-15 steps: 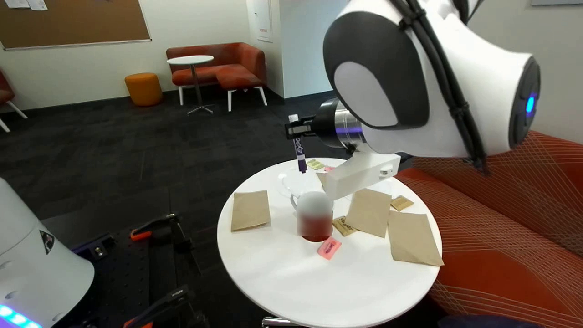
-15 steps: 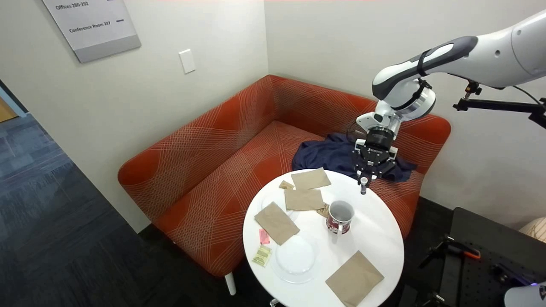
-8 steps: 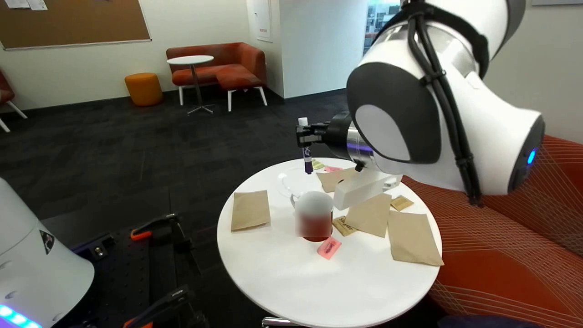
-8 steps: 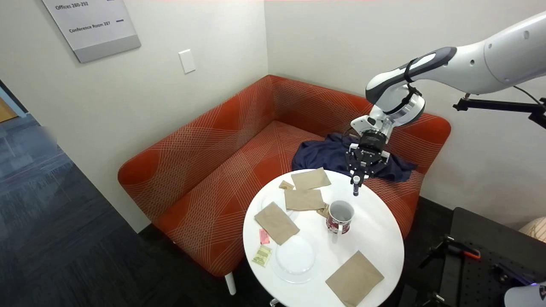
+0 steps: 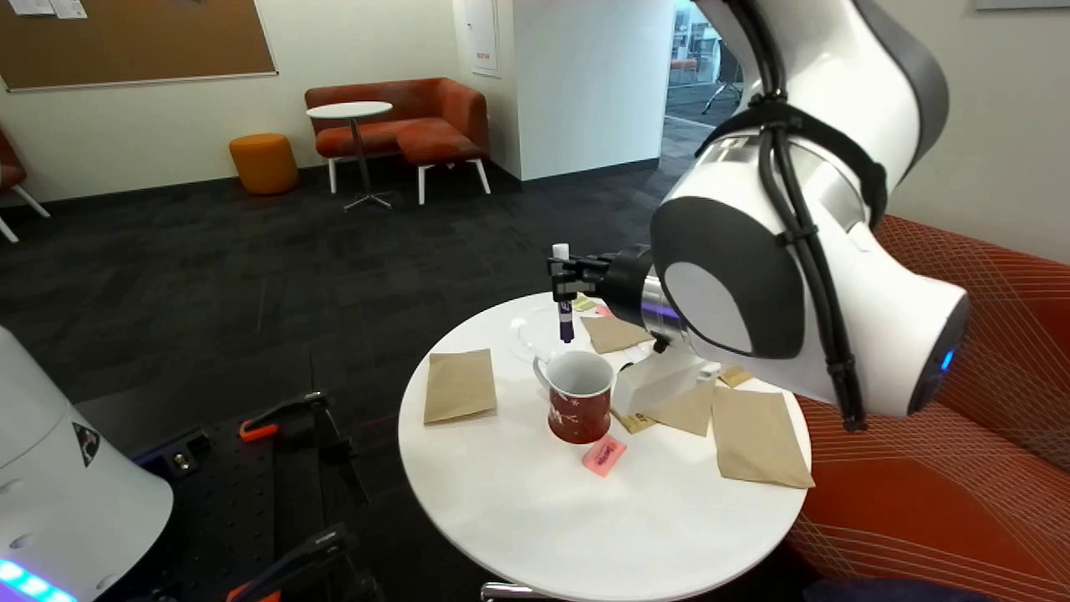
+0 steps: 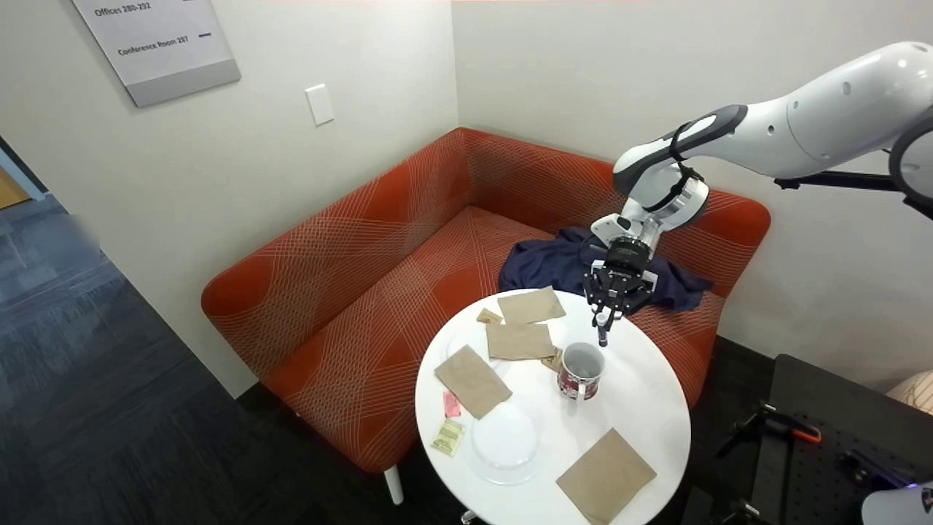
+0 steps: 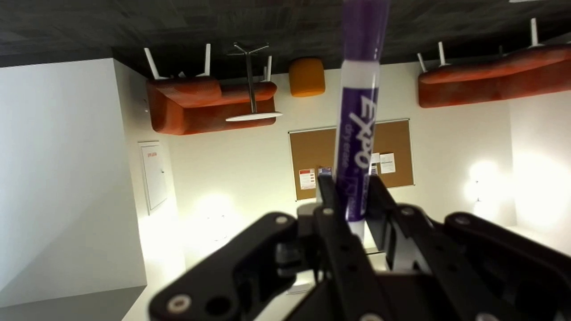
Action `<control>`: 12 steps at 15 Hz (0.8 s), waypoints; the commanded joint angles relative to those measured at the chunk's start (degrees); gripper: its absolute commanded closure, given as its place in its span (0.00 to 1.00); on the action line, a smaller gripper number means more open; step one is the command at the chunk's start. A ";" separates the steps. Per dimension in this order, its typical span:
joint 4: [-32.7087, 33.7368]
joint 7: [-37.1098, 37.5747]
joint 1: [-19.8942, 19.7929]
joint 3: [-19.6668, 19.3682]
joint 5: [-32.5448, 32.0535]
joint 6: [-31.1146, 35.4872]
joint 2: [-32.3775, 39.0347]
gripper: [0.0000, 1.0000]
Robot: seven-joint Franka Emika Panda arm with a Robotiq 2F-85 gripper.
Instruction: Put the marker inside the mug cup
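Marker (image 6: 603, 335), 1 pc., is pinched approx. upright by gripper (image 7: 351, 186) at 1 o'clock from mug (image 6: 581, 370) in an exterior view, prob. for end-first lowering.

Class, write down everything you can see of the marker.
The marker is slim and plastic-looking: purple lower end, white upper end, purple-and-white barrel printed "EXPO" and "dry erase". The gripper clasps it nearly upright in mid-air, the only contact visible. In both exterior views its lower end is apart from the mug.

Both exterior views overlook the table (image 5: 501, 510); the inverted wrist view faces a pinboard (image 7: 312, 149).
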 commanded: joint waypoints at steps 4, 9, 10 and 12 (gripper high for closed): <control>3.76 -0.95 -0.29 0.90 0.90 -0.13 4.51 0.95; 5.21 -0.43 -0.17 1.15 1.03 1.07 6.91 0.95; 5.41 -0.39 -0.17 1.18 1.01 1.16 7.24 0.95; 5.97 -0.40 -0.14 1.29 1.01 1.46 8.18 0.95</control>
